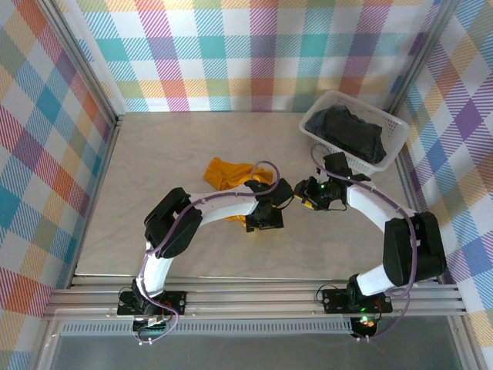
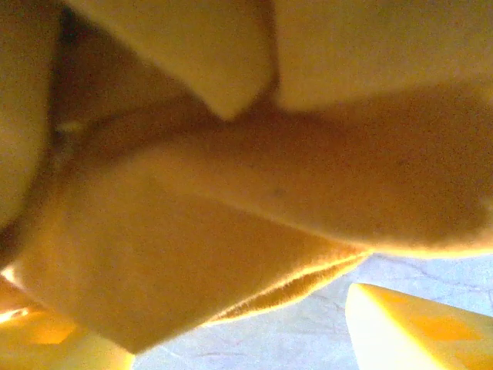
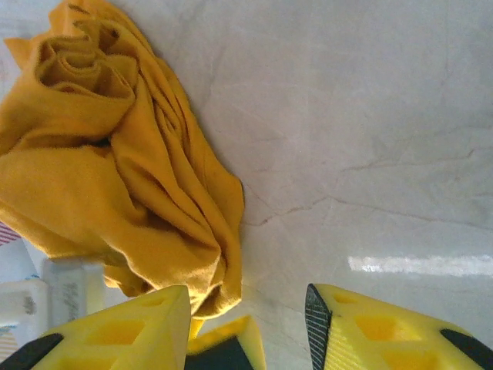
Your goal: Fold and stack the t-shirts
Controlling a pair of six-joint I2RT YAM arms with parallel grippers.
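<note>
Pale table (image 1: 154,193) centre: mustard t-shirt (image 1: 227,173) bunched. Right gripper (image 3: 246,293) parted, empty; left gripper (image 1: 263,210) buried in cloth, cannot tell. I'd spread hems flat.

A robot lab cell: aluminium frame (image 1: 254,297), plaid walls (image 1: 254,54) around table (image 1: 169,154).

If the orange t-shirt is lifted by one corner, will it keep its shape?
Probably it hangs limp: the orange t-shirt lies crumpled in soft folds. Pushed, it would likely bunch rather than slide whole, as its folds lie piled up.
</note>
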